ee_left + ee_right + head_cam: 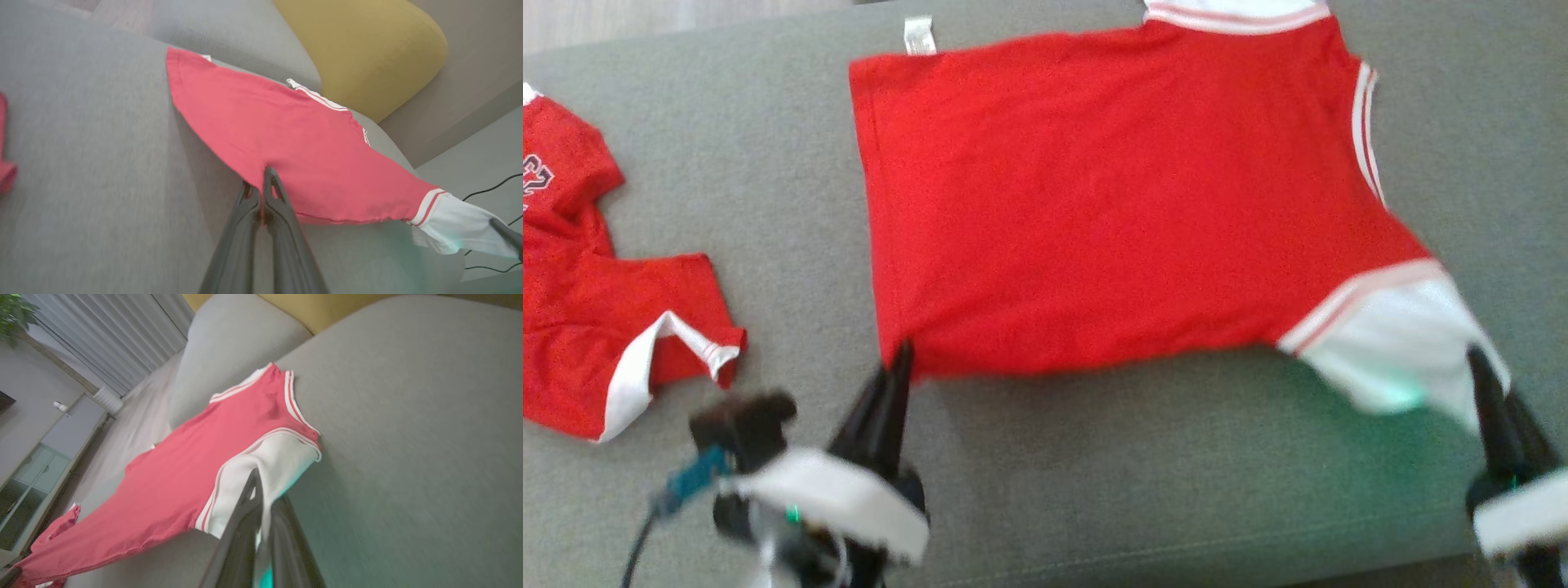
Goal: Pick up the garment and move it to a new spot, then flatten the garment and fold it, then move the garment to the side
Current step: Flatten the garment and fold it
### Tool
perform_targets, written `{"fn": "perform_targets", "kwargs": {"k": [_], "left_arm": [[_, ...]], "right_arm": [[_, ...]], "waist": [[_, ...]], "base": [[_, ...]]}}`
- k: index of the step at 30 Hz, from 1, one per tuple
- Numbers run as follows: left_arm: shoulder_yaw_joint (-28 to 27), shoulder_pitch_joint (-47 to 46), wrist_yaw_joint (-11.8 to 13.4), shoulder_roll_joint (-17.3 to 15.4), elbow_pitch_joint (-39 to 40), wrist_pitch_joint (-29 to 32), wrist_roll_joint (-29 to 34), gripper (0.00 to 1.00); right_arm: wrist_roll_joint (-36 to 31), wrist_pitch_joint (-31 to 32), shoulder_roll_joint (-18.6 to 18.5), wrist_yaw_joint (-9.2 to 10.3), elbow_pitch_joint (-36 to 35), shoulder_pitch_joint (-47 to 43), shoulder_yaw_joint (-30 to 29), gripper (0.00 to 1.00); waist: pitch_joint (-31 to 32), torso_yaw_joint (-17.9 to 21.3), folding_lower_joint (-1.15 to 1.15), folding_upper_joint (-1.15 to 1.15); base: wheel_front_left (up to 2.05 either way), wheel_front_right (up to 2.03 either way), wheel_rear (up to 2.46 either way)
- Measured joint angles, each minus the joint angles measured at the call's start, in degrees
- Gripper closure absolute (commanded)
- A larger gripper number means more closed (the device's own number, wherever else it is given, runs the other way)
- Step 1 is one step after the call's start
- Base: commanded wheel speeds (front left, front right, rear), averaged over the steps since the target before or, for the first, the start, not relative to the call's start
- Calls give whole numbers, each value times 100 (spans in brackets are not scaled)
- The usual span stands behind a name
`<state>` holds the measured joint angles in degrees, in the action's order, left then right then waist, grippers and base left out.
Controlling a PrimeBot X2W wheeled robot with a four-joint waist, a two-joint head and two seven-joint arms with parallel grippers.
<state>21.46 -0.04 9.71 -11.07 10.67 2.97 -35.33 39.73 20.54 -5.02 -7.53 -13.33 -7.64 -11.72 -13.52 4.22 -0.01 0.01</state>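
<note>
Holding red garment (1111,204), spread on grey cushion (1094,474): my left gripper (901,359) pinches its hem corner, fingers closed; my right gripper (1480,367) clamps the white sleeve (1396,343), likely stretching it flat.

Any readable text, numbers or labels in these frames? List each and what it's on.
Second red garment, at the left of the head view: white outlined print, cut off by the frame edge and blurred; possibly digits, not readable.
White tag at the edge of the spread red shirt: too blurred to read.
No other text seen.
</note>
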Motion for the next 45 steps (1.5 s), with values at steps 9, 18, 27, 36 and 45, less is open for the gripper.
{"fn": "perform_targets", "kwargs": {"k": [9,18,27,36,45], "left_arm": [[124,951,410,-5,668,292,-140,100],[174,-220,499,-81,388,1484,-465,100],[196,-1116,721,-189,475,2926,-877,100],[-209,-1850,1310,-127,215,3570,-1273,100],[-559,-2362,1650,58,-382,3626,-1437,100]], "right_arm": [[-197,347,266,0,-442,-828,-132,100],[-758,953,76,0,159,694,-126,100],[-764,1903,-315,0,247,1777,-137,100],[-1046,2238,-567,0,814,2660,111,100],[-1206,1860,-650,0,1653,3348,567,92]], "waist": [[-225,-95,0,0],[-527,-197,1,0],[-644,-246,1,0],[-859,-212,2,0],[-1046,-168,2,0]], "base": [[0,0,0],[0,0,0],[0,0,0],[0,0,0],[0,0,0]]}}
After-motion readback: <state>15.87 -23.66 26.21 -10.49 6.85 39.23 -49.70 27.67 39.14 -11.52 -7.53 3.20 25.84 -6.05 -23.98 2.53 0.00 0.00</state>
